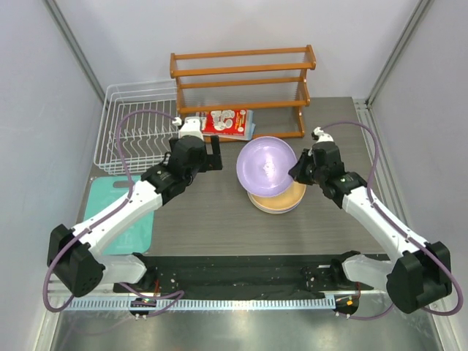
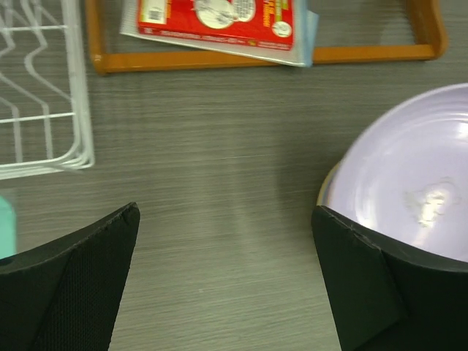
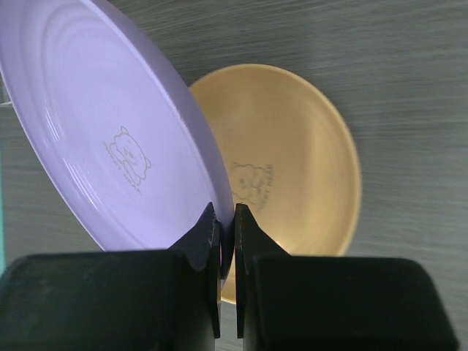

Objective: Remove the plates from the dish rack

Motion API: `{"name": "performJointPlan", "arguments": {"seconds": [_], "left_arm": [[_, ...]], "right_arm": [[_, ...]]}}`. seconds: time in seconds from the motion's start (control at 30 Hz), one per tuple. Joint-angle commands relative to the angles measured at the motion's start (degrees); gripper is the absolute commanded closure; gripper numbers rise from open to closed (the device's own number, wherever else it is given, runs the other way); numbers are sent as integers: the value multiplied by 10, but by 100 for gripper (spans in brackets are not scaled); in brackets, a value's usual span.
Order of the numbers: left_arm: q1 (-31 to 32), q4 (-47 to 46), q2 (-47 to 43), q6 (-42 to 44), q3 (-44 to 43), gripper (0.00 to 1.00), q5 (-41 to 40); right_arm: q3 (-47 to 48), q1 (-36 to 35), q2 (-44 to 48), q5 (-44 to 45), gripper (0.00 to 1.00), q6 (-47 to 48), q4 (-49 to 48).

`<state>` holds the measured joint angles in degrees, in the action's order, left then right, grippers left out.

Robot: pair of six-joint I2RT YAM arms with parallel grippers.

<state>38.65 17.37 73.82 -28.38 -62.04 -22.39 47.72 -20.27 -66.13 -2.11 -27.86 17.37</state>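
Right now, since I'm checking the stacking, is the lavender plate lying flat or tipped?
Tipped. The lavender plate leans at a slant, its rim pinched in the right pincer, over the yellow plate lying flat.

each arm is built of smooth white tubular links, the left arm (image 1: 135, 201) and the right arm (image 1: 380, 223) alike, joined by bulky black rounded joint housings that are largest at the shoulders. a thin purple cable (image 1: 119, 139) runs in loose loops along each one from base to wrist, where a small white block sits. the left gripper (image 1: 214, 155) and right gripper (image 3: 227, 219) are matte black, with finely textured wedge fingers (image 2: 73, 292) tapering to narrow tips.
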Motion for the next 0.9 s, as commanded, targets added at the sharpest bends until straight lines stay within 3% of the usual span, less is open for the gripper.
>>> {"name": "performJointPlan", "arguments": {"seconds": [0.0,0.17,0.43,0.53,0.57,0.6,0.73,0.87], "left_arm": [[1,-20,-49,44,24,0,-108],[-1,-57,-83,85,78,0,-206],[-11,-56,-86,90,94,1,-196],[-12,-56,-81,90,96,1,-187],[-12,-55,-80,90,95,1,-184],[-12,-53,-76,90,93,1,-182],[-13,-51,-62,97,85,0,-164],[-14,-37,-42,102,67,1,-146]], "right_arm": [[-9,10,42,93,99,3,82],[-42,20,60,118,99,-2,90],[-50,22,29,90,95,4,66],[-44,22,15,71,62,6,62],[-43,22,13,66,40,6,62],[-43,22,13,65,32,6,63],[-37,22,30,88,14,15,72],[-12,22,62,159,7,25,102]]}}
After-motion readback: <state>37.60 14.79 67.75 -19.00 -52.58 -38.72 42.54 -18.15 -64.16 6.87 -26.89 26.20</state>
